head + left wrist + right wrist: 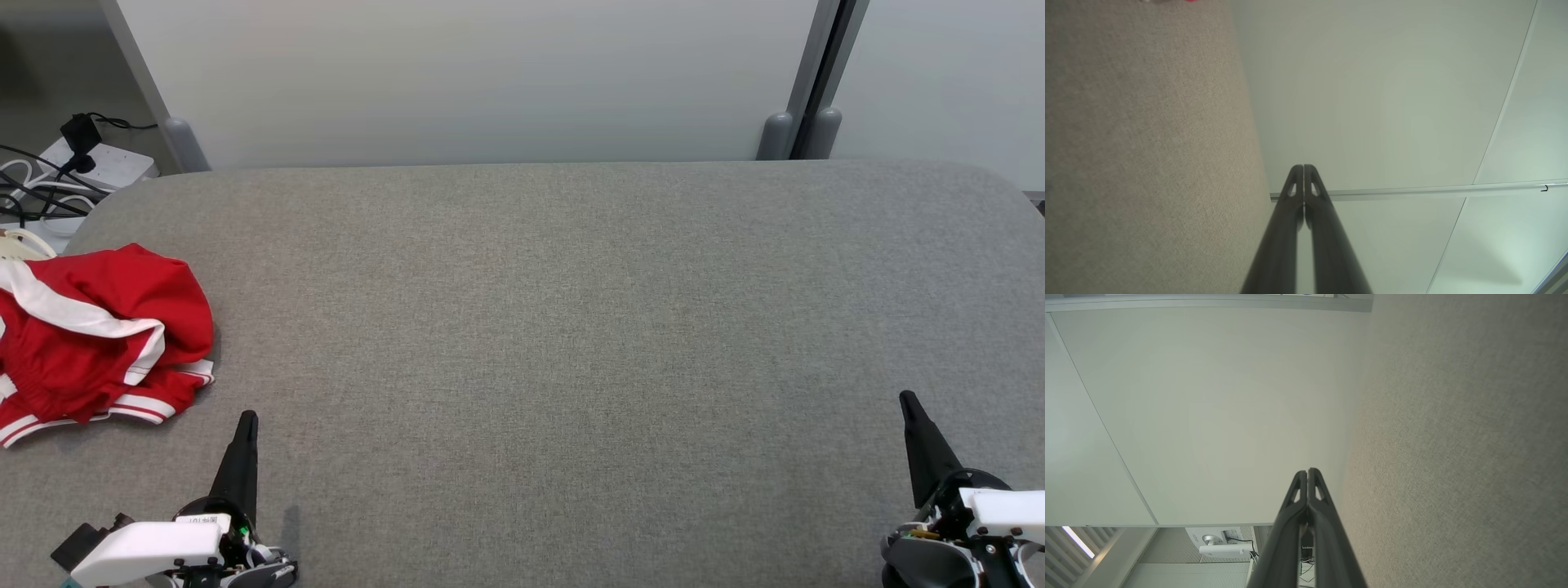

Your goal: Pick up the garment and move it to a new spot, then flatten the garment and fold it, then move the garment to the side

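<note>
The garment (90, 327), red with white stripes and bands, lies crumpled in a heap at the left edge of the tabletop (571, 327), nearer to the front edge than to the far one. Part of it is cut off by the left border of the head view. Nothing holds it or touches it.

The left gripper (246, 423) stands at the front left corner of the tabletop, near the garment's striped hem but apart from it. In the left wrist view its two dark fingers (1303, 169) are pressed together along their tips, clenched on nothing.

The right gripper (908, 404) is at the front right corner, well apart from the garment. Its fingers (1307, 473) are also clenched together, with nothing between them.

The tabletop is covered with grey fabric and has rounded far corners. Behind its far edge stands a pale partition wall (490, 82). Beyond the far left corner lie a white power strip (98, 167) and some dark cables (33, 196).
</note>
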Available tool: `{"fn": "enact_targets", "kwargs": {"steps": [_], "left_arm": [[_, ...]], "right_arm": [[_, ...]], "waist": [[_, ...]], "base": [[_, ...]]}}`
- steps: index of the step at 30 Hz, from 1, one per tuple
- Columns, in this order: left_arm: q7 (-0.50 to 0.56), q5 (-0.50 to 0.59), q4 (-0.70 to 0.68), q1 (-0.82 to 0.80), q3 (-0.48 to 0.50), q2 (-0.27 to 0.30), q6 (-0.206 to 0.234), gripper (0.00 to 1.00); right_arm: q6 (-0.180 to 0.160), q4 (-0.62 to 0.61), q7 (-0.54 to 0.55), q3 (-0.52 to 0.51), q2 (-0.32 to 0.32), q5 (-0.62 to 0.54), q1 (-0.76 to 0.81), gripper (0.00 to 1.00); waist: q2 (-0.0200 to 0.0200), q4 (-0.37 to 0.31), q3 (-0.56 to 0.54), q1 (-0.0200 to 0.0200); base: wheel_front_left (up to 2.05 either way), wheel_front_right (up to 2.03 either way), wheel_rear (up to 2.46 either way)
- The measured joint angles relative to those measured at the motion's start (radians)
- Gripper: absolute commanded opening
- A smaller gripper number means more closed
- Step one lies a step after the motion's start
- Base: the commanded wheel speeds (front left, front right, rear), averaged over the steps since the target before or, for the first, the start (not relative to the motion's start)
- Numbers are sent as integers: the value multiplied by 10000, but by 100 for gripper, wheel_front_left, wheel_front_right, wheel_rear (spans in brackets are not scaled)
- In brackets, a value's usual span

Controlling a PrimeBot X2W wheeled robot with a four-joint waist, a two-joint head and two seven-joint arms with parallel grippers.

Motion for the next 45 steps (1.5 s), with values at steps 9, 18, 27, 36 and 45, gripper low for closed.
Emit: {"fn": "enact_targets", "kwargs": {"steps": [9,18,27,36,45], "left_arm": [[0,0,0,0,0,0,0,0],[0,0,0,0,0,0,0,0],[0,0,0,0,0,0,0,0],[0,0,0,0,0,0,0,0],[0,0,0,0,0,2,0,0]], "right_arm": [[0,0,0,0,2,0,0,0],[0,0,0,0,2,0,0,0],[0,0,0,0,2,0,0,0],[0,0,0,0,2,0,0,0],[0,-2,0,0,2,0,1,0]], "waist": [[0,0,0,0],[0,0,0,0],[0,0,0,0],[0,0,0,0],[0,0,0,0]], "base": [[0,0,0],[0,0,0],[0,0,0],[0,0,0],[0,0,0]]}}
